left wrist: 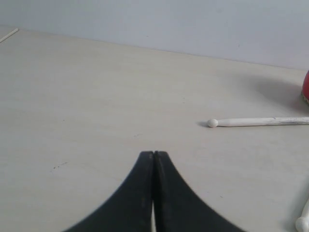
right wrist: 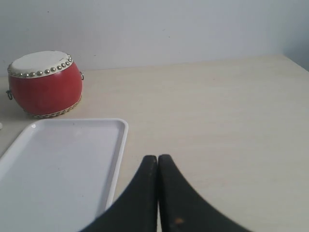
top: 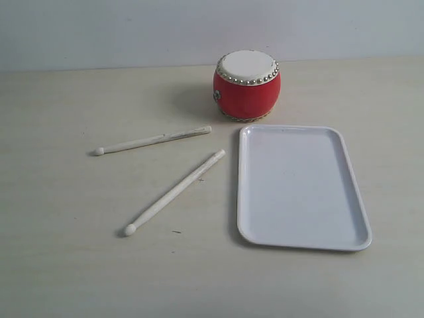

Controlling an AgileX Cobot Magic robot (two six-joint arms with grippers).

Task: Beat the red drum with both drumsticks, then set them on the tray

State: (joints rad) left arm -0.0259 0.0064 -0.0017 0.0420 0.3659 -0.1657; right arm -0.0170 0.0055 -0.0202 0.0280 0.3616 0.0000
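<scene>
The red drum (top: 247,86) stands upright at the back of the table, white skin up; it also shows in the right wrist view (right wrist: 45,84). Two cream drumsticks lie loose left of the tray: the far one (top: 154,140) and the near one (top: 175,193), both rounded tips pointing left. The white tray (top: 301,187) lies in front of the drum with nothing in it. My left gripper (left wrist: 153,153) is shut on nothing, well short of the far drumstick (left wrist: 260,122). My right gripper (right wrist: 158,157) is shut on nothing, high above the table and well short of the tray. Neither gripper shows in the exterior view.
The pale wooden table (top: 66,252) meets a plain wall (top: 99,33) behind the drum. The near drumstick's tip (left wrist: 302,223) shows at the edge of the left wrist view.
</scene>
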